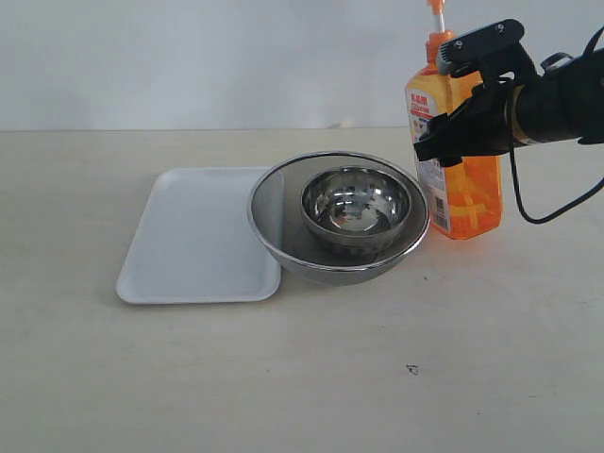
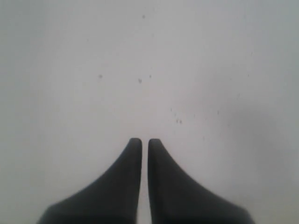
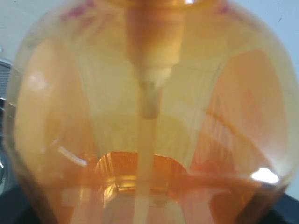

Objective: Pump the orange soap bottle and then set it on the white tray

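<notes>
The orange soap bottle (image 1: 462,189) stands upright on the table, right of the bowls, its white pump stem (image 1: 435,14) running out of the top of the exterior view. My right gripper (image 1: 451,94) reaches in from the right and holds the bottle's upper body, one finger behind it and one across the label. In the right wrist view the orange soap bottle (image 3: 149,116) fills the picture. The white tray (image 1: 193,236) lies flat at the left. My left gripper (image 2: 144,142) is shut over a pale surface, holding nothing; the exterior view does not show it.
A round steel mesh strainer (image 1: 274,222) with a steel bowl (image 1: 356,206) inside sits between the tray and the bottle, its rim overlapping the tray's right edge. A black cable (image 1: 538,212) hangs from the right arm. A small dark mark (image 1: 411,369) is on the table's front.
</notes>
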Robot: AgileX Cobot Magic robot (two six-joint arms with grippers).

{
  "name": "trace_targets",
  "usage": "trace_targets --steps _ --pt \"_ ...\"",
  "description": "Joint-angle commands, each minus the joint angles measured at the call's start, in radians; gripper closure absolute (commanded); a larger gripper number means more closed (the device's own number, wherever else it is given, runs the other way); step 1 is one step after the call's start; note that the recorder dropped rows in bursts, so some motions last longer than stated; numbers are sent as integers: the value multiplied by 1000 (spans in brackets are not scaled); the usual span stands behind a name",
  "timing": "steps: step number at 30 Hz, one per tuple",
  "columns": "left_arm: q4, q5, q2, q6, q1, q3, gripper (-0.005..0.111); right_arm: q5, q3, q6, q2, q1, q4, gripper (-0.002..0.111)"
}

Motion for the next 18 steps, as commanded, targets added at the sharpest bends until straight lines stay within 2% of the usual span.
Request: trace_targets --steps 1,4,7,10,11,12,14,16,18 --pt "5 -154 16 -5 -2 -9 102 10 -14 -6 -22 1 -3 108" --pt "5 -182 16 -34 -2 -9 102 10 -14 -6 -21 1 -3 108" --pt "5 -137 19 -55 -2 -9 102 3 -14 -6 -21 1 -3 108" --pt "68 -137 52 -193 -3 -9 102 -27 -14 -6 -21 1 -3 108" --pt "231 -139 86 -300 -16 -9 102 -29 -14 -6 -21 1 -3 108" --pt "310 -151 107 -357 -32 -9 102 -22 -14 -6 -21 1 -3 108" --pt "692 -351 196 -593 -92 -9 102 -15 -14 -11 -21 1 -3 108" --pt "834 -526 291 -709 -120 -48 102 -15 -14 -14 -21 1 -3 108" --pt "890 -546 392 -833 -147 -129 102 -10 -14 -18 -21 1 -3 108"
